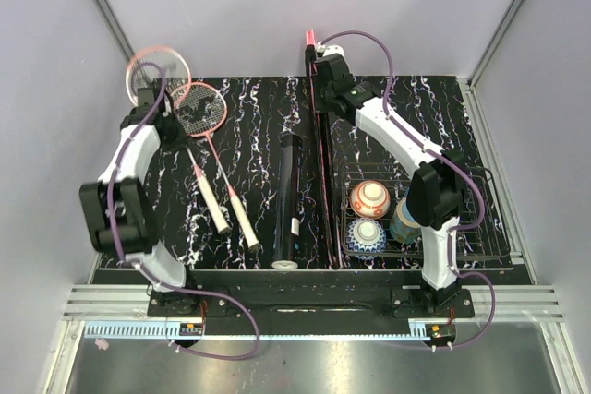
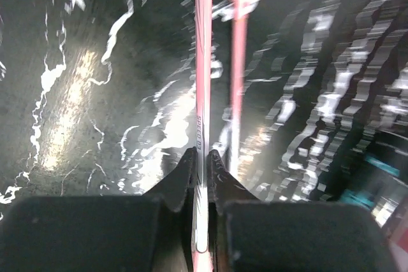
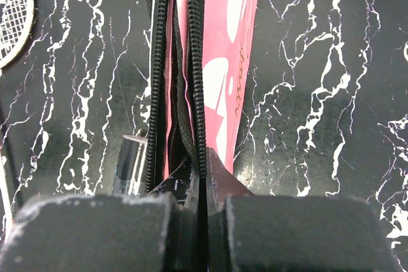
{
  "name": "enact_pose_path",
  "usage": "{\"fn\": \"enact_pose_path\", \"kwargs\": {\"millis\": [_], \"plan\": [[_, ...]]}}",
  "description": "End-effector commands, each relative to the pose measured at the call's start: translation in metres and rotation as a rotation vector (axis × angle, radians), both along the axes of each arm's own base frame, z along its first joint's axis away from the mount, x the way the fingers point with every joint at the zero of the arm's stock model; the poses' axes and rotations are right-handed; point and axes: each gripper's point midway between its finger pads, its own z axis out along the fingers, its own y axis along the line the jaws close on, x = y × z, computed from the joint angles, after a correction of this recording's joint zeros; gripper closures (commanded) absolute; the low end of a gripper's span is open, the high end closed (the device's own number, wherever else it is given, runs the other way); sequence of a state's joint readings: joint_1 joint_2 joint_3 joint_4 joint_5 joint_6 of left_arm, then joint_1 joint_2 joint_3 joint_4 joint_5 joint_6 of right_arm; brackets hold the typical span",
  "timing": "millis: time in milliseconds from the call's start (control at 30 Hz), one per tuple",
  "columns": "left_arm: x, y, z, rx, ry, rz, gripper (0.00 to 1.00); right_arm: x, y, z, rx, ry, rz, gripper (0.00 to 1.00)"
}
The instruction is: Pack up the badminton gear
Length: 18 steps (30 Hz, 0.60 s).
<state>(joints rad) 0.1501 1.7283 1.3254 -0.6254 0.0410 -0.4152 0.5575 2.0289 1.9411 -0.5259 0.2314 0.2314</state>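
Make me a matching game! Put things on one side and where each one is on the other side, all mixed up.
Things:
1 tube
2 cover
3 bowls
4 SPEED-marked racket

Places:
A in the left jaws
B in the basket
C lying loose on the table
D in the right jaws

Pairs: 1-C, 2-D, 3-B, 4-A

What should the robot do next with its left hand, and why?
Probably carry the pink racket over to the open cover. The left hand is shut on its shaft, and the right hand pinches the pink racket cover by its unzipped edge, seemingly holding it open for the racket.
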Motion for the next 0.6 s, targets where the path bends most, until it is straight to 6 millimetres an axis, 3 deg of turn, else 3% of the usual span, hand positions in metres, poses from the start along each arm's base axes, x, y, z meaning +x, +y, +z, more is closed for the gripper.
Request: {"fn": "enact_pose_path", "kwargs": {"millis": [0,100,133,167,200,267,300,333,400,567], "plan": [[0.002,-0.032,0.119,-0.016,-0.372,-0.122,1.00,0.014,0.005,0.040,0.041,-0.131,-0.099,1.00],[-0.015,-0.067,0.160,-0.079,-0.527,-0.257,1.00,0.021,0.008,0.033,0.052,-0.134,-0.126,1.00],[-0.025,-0.090,0.162,-0.151,-0.553,-0.356,1.00,0.023,0.010,0.030,0.058,-0.134,-0.129,1.00],[-0.037,-0.113,0.178,-0.190,-0.607,-0.439,1.00,0.028,0.014,0.028,0.065,-0.143,-0.124,1.00],[-0.041,-0.127,0.190,-0.223,-0.668,-0.505,1.00,0.032,0.018,0.013,0.058,-0.127,-0.115,1.00],[-0.069,-0.165,0.192,-0.369,-0.688,-0.635,1.00,0.038,0.033,0.004,0.076,-0.117,-0.061,1.00],[-0.078,-0.179,0.202,-0.422,-0.735,-0.708,1.00,0.041,0.041,-0.018,0.063,-0.081,-0.033,1.00],[-0.088,-0.185,0.197,-0.465,-0.726,-0.717,1.00,0.044,0.051,-0.013,0.086,-0.081,-0.005,1.00],[-0.096,-0.192,0.199,-0.506,-0.738,-0.742,1.00,0.044,0.055,-0.037,0.066,-0.022,-0.010,1.00],[-0.128,-0.218,0.190,-0.641,-0.704,-0.832,1.00,0.042,0.069,-0.048,0.127,0.028,0.017,1.00]]}}
